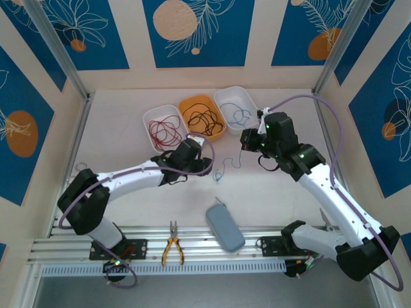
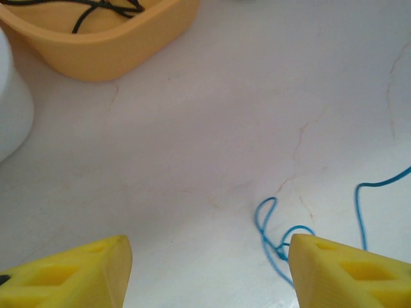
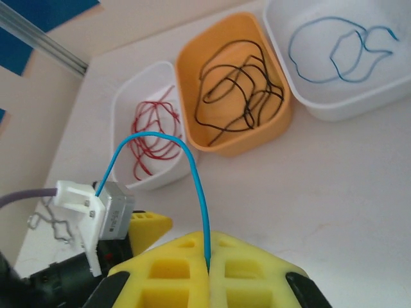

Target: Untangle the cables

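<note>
While the right claw (image 3: 207,247) pinches the light blue cable (image 3: 151,133) tight, the left claw (image 2: 209,256) hangs wide open above its loose end.
The small knotted loops of this cable lie on the table (image 2: 192,128), not between the open fingers but just beside one finger (image 2: 334,269). I judge the left claw should first shift sideways until the knot is centred, then go down and close softly. The right claw should pull slowly, because such thin wire can slip or tighten. Ahead of the right claw, to its far right, a white tray (image 3: 334,112) holds another blue cable (image 3: 321,80); probably this one goes there.
</note>
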Motion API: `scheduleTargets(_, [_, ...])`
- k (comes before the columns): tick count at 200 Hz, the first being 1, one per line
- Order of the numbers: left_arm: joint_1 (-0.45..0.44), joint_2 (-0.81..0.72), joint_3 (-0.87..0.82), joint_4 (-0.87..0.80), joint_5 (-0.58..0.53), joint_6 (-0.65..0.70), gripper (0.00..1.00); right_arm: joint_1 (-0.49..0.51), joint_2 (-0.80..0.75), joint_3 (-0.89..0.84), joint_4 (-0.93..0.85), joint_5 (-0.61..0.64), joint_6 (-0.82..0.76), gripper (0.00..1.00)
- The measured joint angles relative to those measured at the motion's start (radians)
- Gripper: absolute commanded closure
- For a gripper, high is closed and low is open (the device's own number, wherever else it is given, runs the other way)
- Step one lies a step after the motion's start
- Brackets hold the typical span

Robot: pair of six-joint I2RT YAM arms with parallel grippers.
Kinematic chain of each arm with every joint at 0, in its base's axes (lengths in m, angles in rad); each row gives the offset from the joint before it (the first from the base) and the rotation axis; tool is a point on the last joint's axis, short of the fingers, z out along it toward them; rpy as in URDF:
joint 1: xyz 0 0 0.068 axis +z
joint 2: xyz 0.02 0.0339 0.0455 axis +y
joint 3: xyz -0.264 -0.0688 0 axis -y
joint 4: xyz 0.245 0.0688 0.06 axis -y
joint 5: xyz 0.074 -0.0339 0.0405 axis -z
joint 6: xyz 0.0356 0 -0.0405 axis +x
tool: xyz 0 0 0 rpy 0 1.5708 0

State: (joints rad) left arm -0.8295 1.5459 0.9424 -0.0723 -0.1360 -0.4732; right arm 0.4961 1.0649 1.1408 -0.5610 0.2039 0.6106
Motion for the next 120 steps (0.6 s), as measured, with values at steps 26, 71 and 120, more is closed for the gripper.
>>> scheduleTargets(26, [0.005, -0.054, -0.076, 0.103, 0.007, -0.004, 0.3, 0.0, -0.002, 0.064, -0.025, -0.018, -0.018, 1.0])
scheduleTargets(71, [0.053, -0.08, -0.183, 0.304, 0.132, -0.035, 0.27, 0.0, 0.005, 0.201, -0.058, -0.055, -0.082, 1.0])
scheduleTargets(120, [0.078, -0.067, -0.246, 0.553, 0.329, -0.051, 0.17, -0.02, 0.022, 0.296, -0.069, -0.092, -0.127, 1.0])
